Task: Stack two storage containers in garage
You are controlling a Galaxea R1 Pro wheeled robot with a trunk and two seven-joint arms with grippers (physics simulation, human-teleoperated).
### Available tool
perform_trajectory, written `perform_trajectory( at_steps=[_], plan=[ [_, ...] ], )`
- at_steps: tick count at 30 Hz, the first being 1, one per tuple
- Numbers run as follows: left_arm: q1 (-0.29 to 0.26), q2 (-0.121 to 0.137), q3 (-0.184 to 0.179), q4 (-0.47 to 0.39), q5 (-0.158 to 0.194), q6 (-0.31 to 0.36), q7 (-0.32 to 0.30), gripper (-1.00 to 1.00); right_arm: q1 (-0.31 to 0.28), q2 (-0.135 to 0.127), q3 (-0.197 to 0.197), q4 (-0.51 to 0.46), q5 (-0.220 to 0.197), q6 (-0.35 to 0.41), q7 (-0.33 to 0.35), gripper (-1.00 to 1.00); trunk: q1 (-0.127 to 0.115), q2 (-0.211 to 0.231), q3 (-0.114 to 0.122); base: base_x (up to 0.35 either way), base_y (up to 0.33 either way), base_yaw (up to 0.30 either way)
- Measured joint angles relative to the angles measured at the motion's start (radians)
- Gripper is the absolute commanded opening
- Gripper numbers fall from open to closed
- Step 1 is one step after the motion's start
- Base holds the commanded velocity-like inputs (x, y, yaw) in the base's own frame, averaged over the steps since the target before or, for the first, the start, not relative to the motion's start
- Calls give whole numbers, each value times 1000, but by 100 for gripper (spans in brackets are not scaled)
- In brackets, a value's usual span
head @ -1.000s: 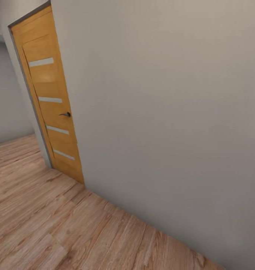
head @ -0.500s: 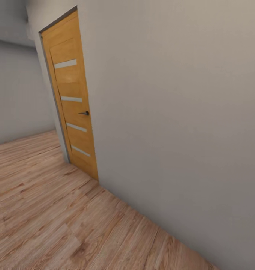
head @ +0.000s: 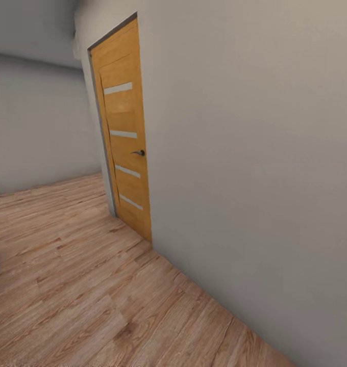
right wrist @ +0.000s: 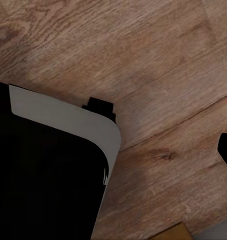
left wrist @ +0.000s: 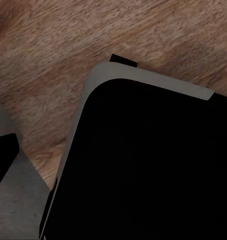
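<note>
In transit past a door point(head: 125, 137) on plank floor point(head: 66, 285); jaw state cannot be told; thin-walled bins, likely light and flexible, suit rim grips.

Both wrists aimed downward over black, grey-edged robot base point(left wrist: 143, 165).

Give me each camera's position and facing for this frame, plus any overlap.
Head view: on the robot's head, facing forward and down at a grey wall, an orange door and the wood plank floor.
Left wrist view: by the left gripper, facing the floor past a black robot part.
Right wrist view: the same, past another black part.
Shared: the plank floor.
</note>
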Motion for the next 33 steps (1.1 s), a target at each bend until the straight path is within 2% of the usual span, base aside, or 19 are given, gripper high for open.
perform_trajectory(
  at_steps=[11,27,33],
  plan=[
    [0,0,0,0,1,0,0,100,0,-1,-1,0,-3,-1,0,100,0,0,0,0,0,271],
    [0,-14,8,-5,3,1,-9,100,0,2,1,0,-3,-3,0,100,0,0,0,2,0,271],
    [0,-21,8,-3,7,3,-10,100,0,1,1,0,-3,-3,0,100,0,0,0,179,0,271]
  ],
)
